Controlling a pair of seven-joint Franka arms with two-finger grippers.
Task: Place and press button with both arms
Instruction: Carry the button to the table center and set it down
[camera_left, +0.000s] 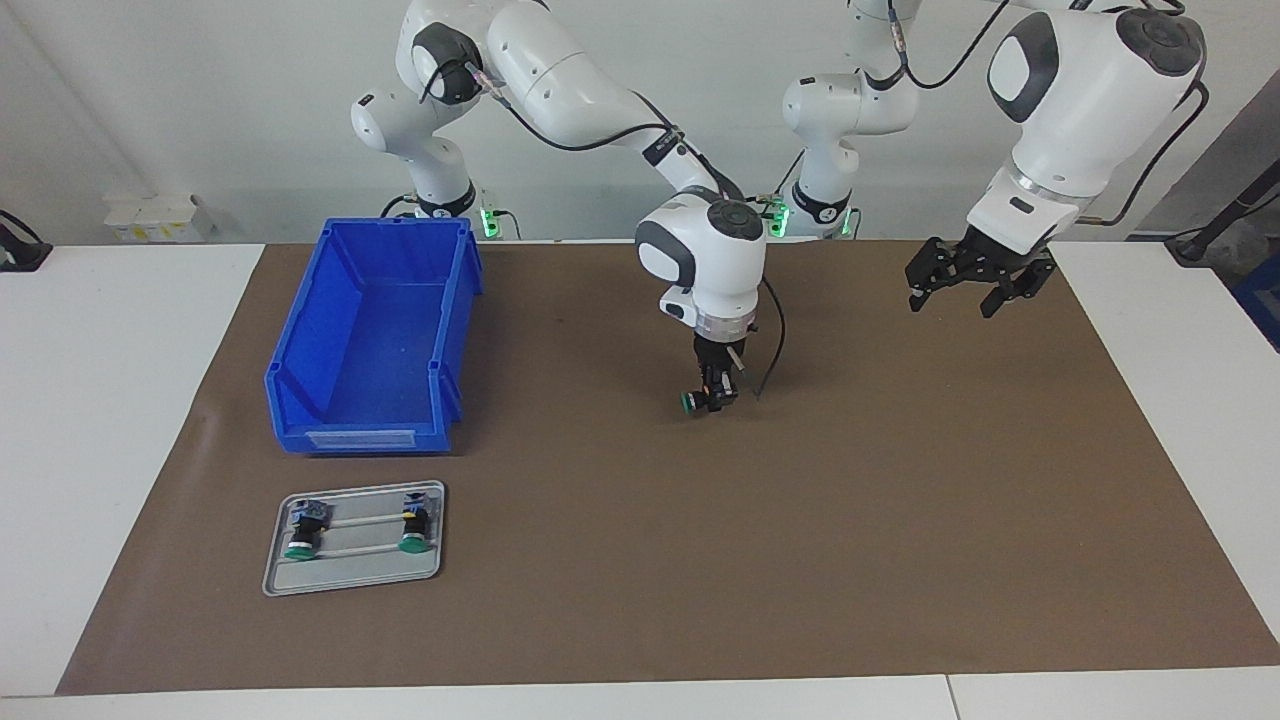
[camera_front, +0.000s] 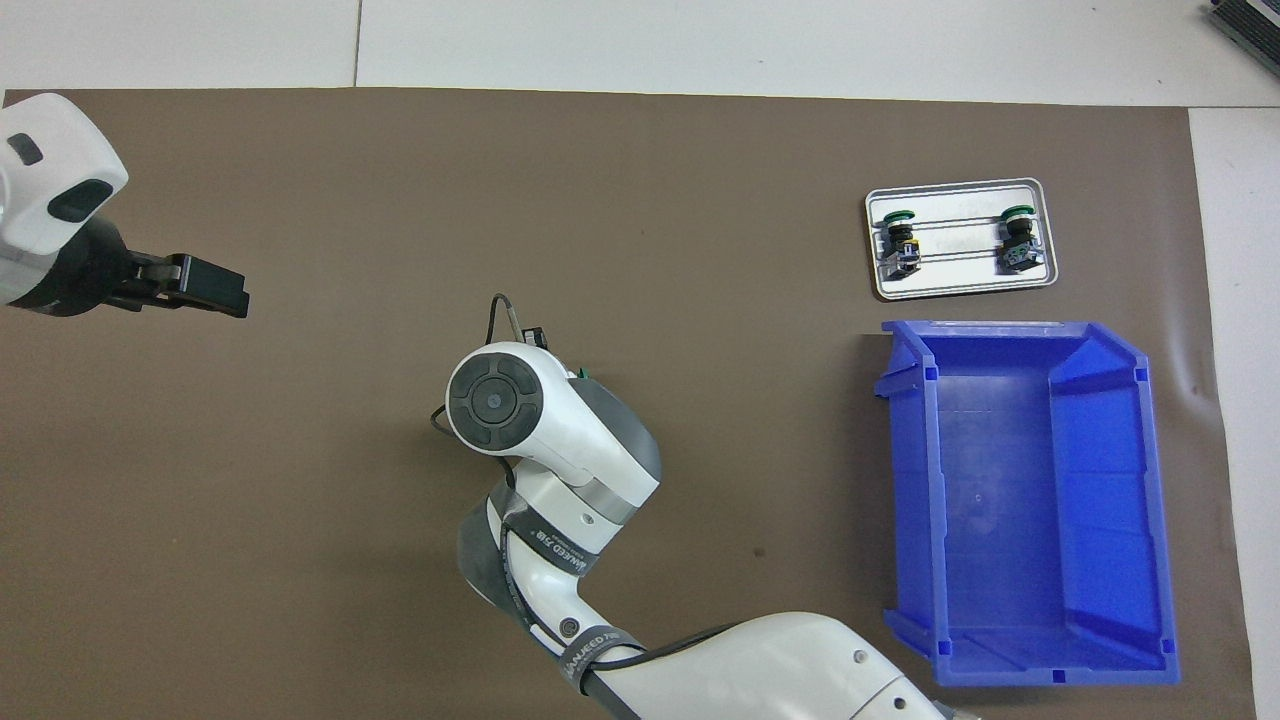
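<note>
A button (camera_left: 695, 401) with a green cap turned sideways is held in my right gripper (camera_left: 714, 398), which is shut on its black body low over the middle of the brown mat. I cannot tell whether the button touches the mat. In the overhead view the right wrist (camera_front: 497, 400) hides this gripper, and only a green sliver of the button (camera_front: 583, 377) shows. My left gripper (camera_left: 952, 300) (camera_front: 215, 288) hangs open and empty in the air over the mat toward the left arm's end, well apart from the button.
A grey tray (camera_left: 355, 580) (camera_front: 960, 285) at the right arm's end holds two more buttons (camera_left: 303, 535) (camera_left: 415, 525) lying on their sides. A blue bin (camera_left: 300, 400) (camera_front: 1020, 500) stands between the tray and the robots.
</note>
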